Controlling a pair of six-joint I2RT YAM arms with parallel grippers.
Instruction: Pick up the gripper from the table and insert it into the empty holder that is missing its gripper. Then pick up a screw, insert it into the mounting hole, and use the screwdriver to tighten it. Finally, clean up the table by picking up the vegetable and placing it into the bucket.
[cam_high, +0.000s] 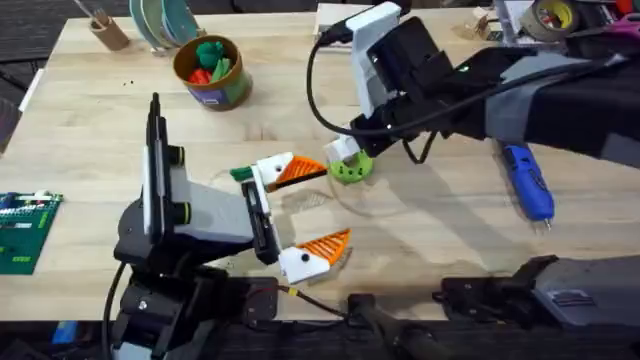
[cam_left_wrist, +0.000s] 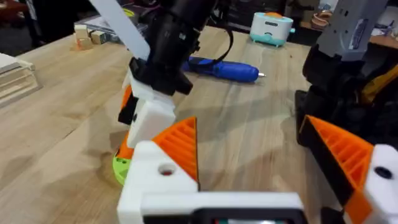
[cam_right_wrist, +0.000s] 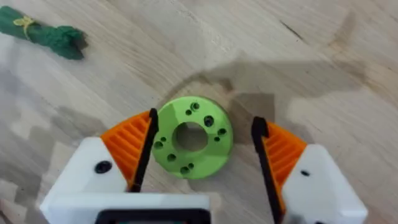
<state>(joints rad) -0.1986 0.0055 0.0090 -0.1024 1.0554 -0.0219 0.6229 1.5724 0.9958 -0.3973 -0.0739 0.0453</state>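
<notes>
Upper left: bucket (cam_high: 210, 72). Mid-left on bench (cam_high: 450, 240): vegetable (cam_high: 240, 173), just beside left fingers (cam_high: 295, 172), spread and empty. Centre: right fingers (cam_right_wrist: 127, 146) open astride ring (cam_right_wrist: 193, 137), gripping nothing. Probably best lifted clear, shifted over vegetable, closed across its middle.

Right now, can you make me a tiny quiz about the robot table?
1. True or false: the right gripper is open around the green ring.
2. Where do the red and green toys sit? A) in the bucket B) on the circuit board
3. Fill in: the blue screwdriver lies on the ____.

Key: 1 true. 2 A. 3 table.
</notes>
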